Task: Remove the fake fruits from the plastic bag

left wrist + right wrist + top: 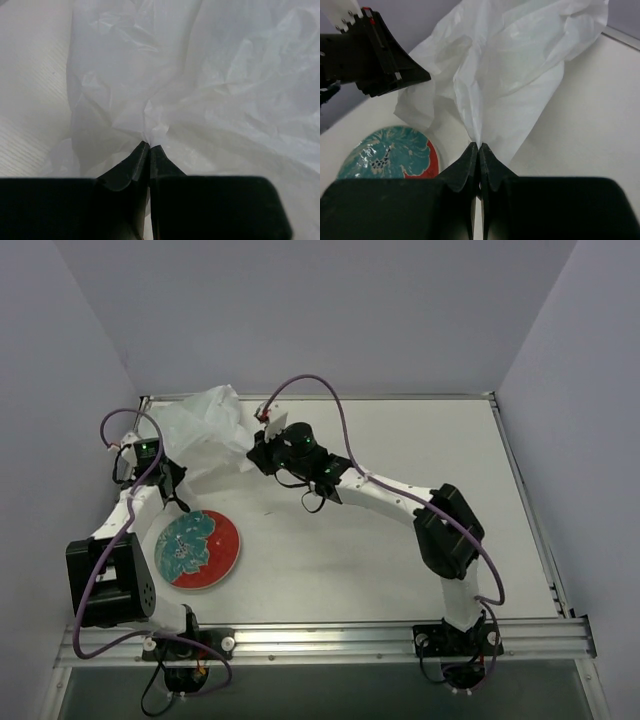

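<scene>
The white wrinkled plastic bag [205, 430] lies at the back left of the table. My left gripper [172, 483] is shut on a pinch of the bag's film [152, 131] at its left side. My right gripper [258, 452] is shut on the film at the bag's right edge [485, 90]. In the right wrist view the left gripper [370, 55] shows at the upper left, beside the bag. The fake fruits are hidden; no green shape shows through the film in any view.
A round red-rimmed plate with a teal pattern [198, 548] lies on the table in front of the bag, near the left arm; it also shows in the right wrist view [390, 152]. Purple walls close in the back and both sides.
</scene>
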Controlling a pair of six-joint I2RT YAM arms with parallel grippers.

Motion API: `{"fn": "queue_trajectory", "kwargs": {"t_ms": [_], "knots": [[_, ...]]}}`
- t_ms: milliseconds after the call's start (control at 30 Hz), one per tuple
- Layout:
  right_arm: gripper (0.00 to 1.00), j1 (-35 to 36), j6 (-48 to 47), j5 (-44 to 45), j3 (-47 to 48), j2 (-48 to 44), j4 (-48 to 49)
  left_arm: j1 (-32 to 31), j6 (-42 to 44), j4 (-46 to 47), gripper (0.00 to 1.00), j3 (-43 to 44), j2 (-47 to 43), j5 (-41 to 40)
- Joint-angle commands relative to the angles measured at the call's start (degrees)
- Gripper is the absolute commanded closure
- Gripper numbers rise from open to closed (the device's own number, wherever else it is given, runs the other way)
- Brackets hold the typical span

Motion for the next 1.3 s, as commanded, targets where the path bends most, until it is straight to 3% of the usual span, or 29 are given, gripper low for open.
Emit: {"fn": "queue_trajectory", "kwargs": {"t_ms": [0,133,333,533,833,900,967,1033,1100,1167,1267], "knots": [[1.00,-0.8,5.4,1.4,-5.2,-9.0,9.2,0.4,4.5,-0.3,0.98,8.3,-2.4,0.0],[1.00,-0.7,8.6,2.1,-12.7,-14.8,11.2,0.7,8.4,-3.5,0.98,12.9,-3.9,-1.0],[1.00,0.7,13.6,2.2,-24.4,-20.5,13.6,1.3,9.5,-5.6,0.98,11.0,-5.0,-1.2],[1.00,7.2,15.7,5.0,-31.0,-22.5,13.5,1.5,7.4,-6.2,0.98,11.7,-3.6,3.1],[1.00,17.4,14.4,14.7,-38.9,-34.4,9.3,1.4,5.2,-5.9,0.98,7.2,-12.9,7.2],[0.66,17.0,14.0,17.7,-37.0,-35.7,4.4,1.4,4.4,-5.4,0.98,5.2,-14.2,8.7],[0.20,13.8,13.4,17.9,-34.4,-35.8,-0.4,1.3,3.0,-4.6,0.98,3.7,-15.2,9.9],[0.11,9.1,14.0,13.8,-32.9,-36.3,-2.6,1.4,2.3,-4.1,0.98,2.0,-15.8,11.1],[0.08,1.5,14.8,6.0,-32.1,-36.5,-2.1,1.4,2.3,-4.4,0.98,2.0,-15.9,11.8],[0.08,-5.0,17.6,4.7,-30.8,-35.0,0.0,1.4,2.4,-4.8,0.98,2.4,-16.1,12.7],[0.08,-8.6,21.5,9.5,-27.8,-27.7,2.3,1.3,1.9,-4.5,0.98,2.8,-16.3,13.9]]}}
